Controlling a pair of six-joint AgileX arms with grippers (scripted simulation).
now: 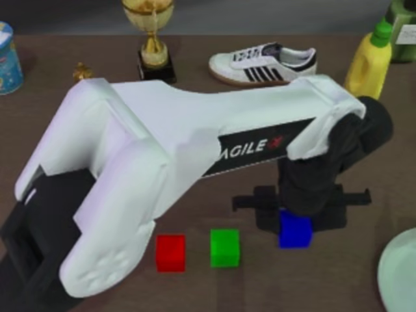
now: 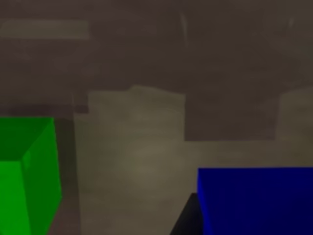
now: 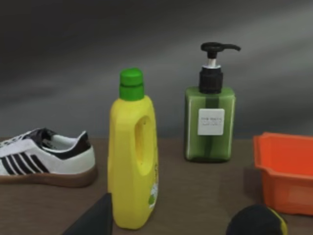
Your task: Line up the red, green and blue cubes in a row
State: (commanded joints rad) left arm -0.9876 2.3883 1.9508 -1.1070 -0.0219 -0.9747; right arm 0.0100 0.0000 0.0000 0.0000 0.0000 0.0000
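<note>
Left gripper (image 1: 296, 218) hangs low over the blue cube (image 1: 295, 231), its black body pointing down at the desk (image 1: 364, 214). Whether its fingers grip the cube or stand apart from it, I cannot tell: the wrist and the cube hide them from above, and the left wrist view shows only the cube's top edge close up. The white left arm reaches across from the top view's left, its long glossy shell bent at a rounded elbow, then dropping through a black wrist to the gripper.

Just beside the gripper, toward the arm's base, sits the green cube (image 1: 225, 247), and beyond it the red cube (image 1: 170, 252); all three are plain, sharp-edged, solid-colour blocks lying roughly in a row, with gaps between them. On the matte brown desk beyond the arm stand a gold trophy (image 1: 152, 32), a white striped shoe (image 1: 263, 64) and a yellow plastic bottle (image 1: 369, 60).

The right gripper does not show in the top view.
</note>
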